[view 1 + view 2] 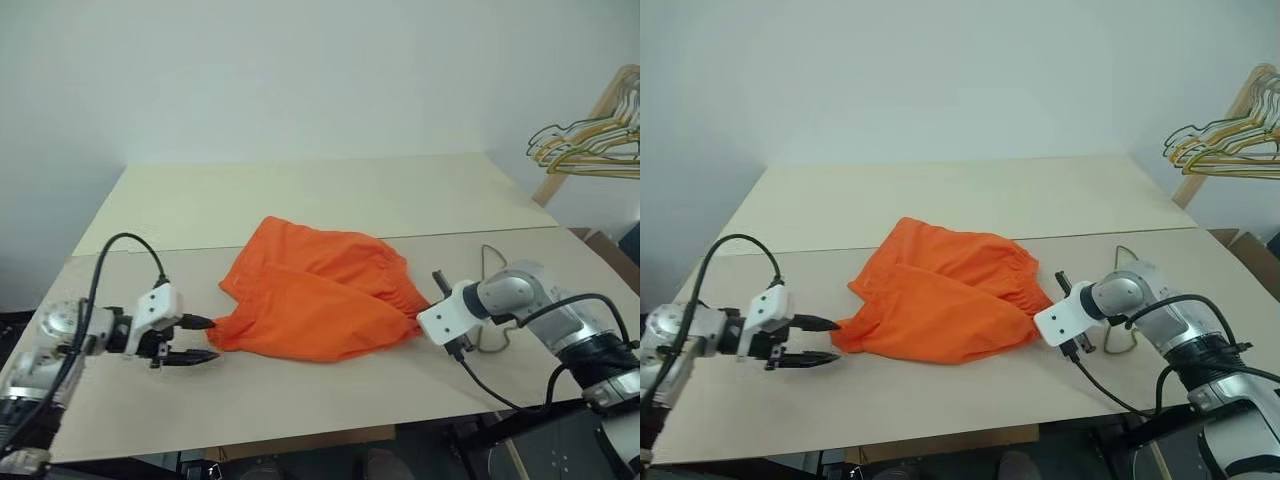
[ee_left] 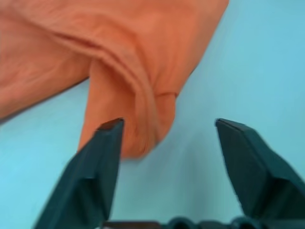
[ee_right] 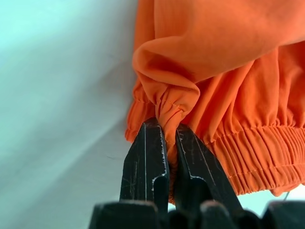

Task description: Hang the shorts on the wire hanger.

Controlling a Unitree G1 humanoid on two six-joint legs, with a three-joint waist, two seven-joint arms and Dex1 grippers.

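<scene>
1. The shorts (image 1: 318, 292) are spread in a loose, folded heap on the table (image 1: 300, 200), between the two grippers.
2. The left gripper (image 1: 196, 339) is held low over the table just beside the corner of the shorts nearest it, with its fingers (image 2: 95, 171) set wide apart and nothing between them.
3. In the left wrist view, a folded corner of the orange cloth is seen just ahead of the fingertips, closer to one finger than to the other; whether that finger touches the cloth cannot be told.
4. The right gripper (image 3: 167, 138) is clamped on the shorts: in the right wrist view a bunched fold of the gathered waistband (image 3: 257, 143) is pinched between the two fingers (image 3: 145, 162), which are pressed almost together.
5. The cloth is seen rising from the pinch and spreading away past the fingertips, with the elastic band running off to one side of them.
6. The wire hanger (image 1: 1122, 300) lies on the table behind the right gripper's wrist; only part of its thin wire is visible.
7. A bunch of wire hangers (image 1: 590, 140) is hung on a wooden rack (image 1: 585, 130) well apart from both grippers, beyond the table's far right corner.
</scene>
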